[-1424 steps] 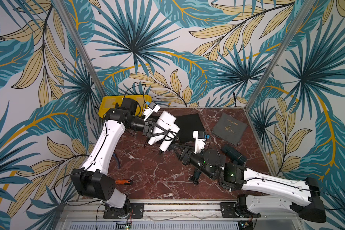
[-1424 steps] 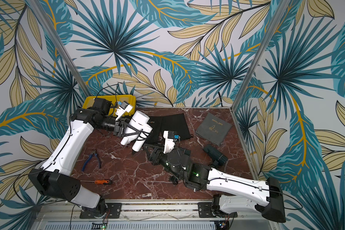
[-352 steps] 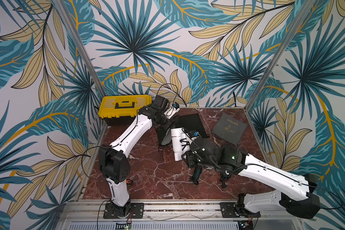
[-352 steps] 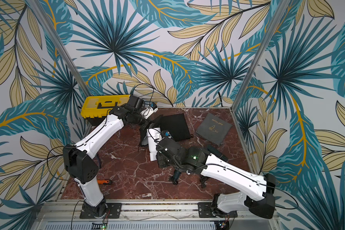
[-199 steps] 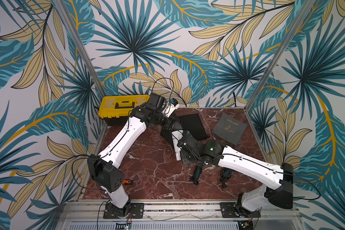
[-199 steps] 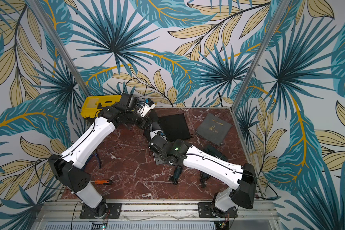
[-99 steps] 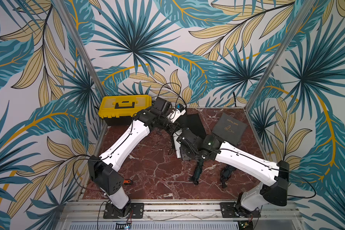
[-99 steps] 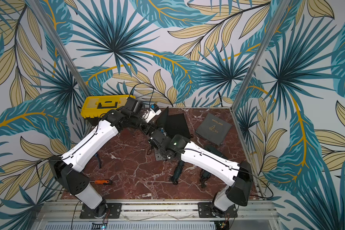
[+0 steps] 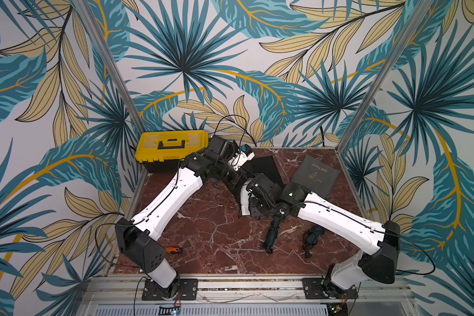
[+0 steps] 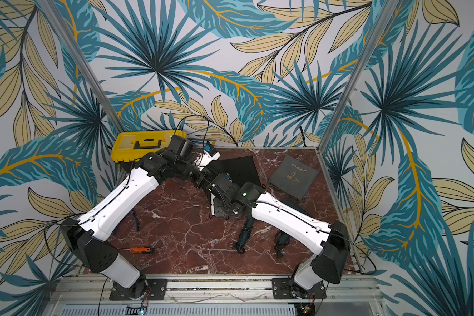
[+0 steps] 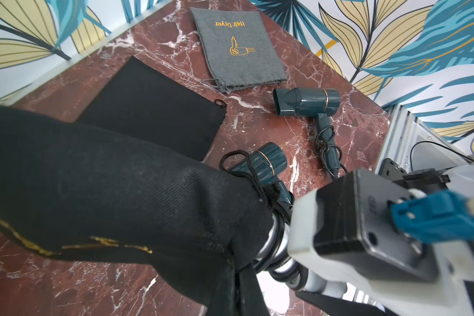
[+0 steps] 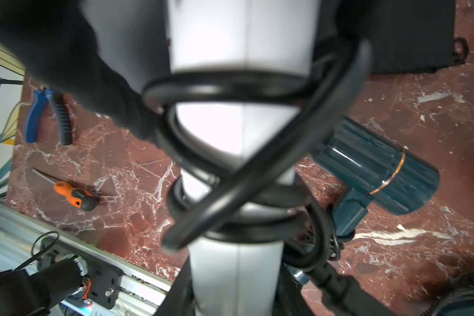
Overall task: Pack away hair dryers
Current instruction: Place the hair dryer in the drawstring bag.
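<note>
— What did the right gripper (image 12: 231, 295) have?
— I had it clamped round the white dryer (image 12: 238, 32)'s smooth handle, which was coiled with black cord. Its barrel sat inside a coarse-woven black pouch (image 11: 107, 186) at mid-table. The left gripper (image 9: 237, 179) was pinched together on that fabric.
— Counts?
— Three dryers: the white one, a glossy teal dryer (image 11: 267, 164) and a second teal dryer (image 11: 309, 99), both lying on the marble table (image 9: 211, 235). Three pouches, counting a flat black pouch (image 11: 153, 106) and a grey pouch (image 11: 238, 49).

White dryer (image 12: 241, 128) has its head in the black pouch (image 11: 107, 191), cord-wrapped handle sticking out. Teal dryer (image 11: 268, 165) lies just beside it; second teal dryer (image 11: 307, 102) lies flat nearby, cord round its handle.
</note>
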